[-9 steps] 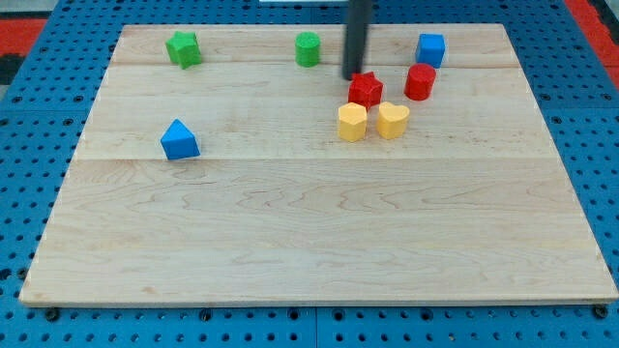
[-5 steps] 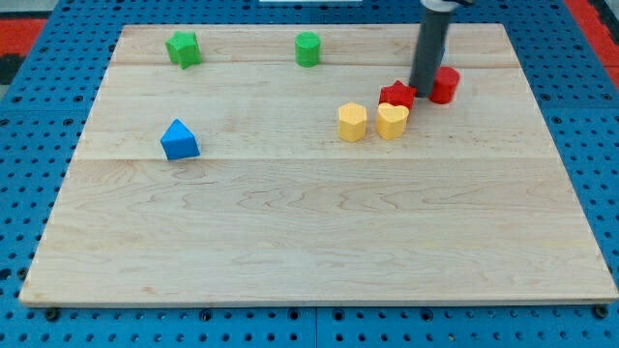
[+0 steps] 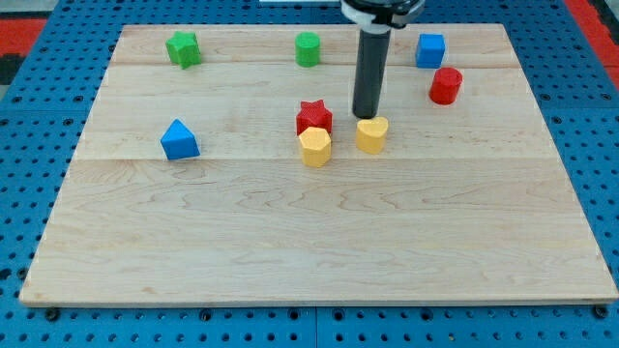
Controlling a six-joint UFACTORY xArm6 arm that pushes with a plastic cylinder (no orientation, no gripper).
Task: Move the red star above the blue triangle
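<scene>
The red star lies near the board's middle, touching the top of a yellow hexagon block. The blue triangle sits far off to the view's left, slightly lower than the star. My tip stands to the right of the red star, with a gap between them, just above a yellow heart block.
A green star and a green cylinder sit along the top of the wooden board. A blue cube and a red cylinder sit at the upper right.
The red star has slid left, from beside the red cylinder to above the yellow hexagon. Both yellow blocks shifted left. My tip moved left with them.
</scene>
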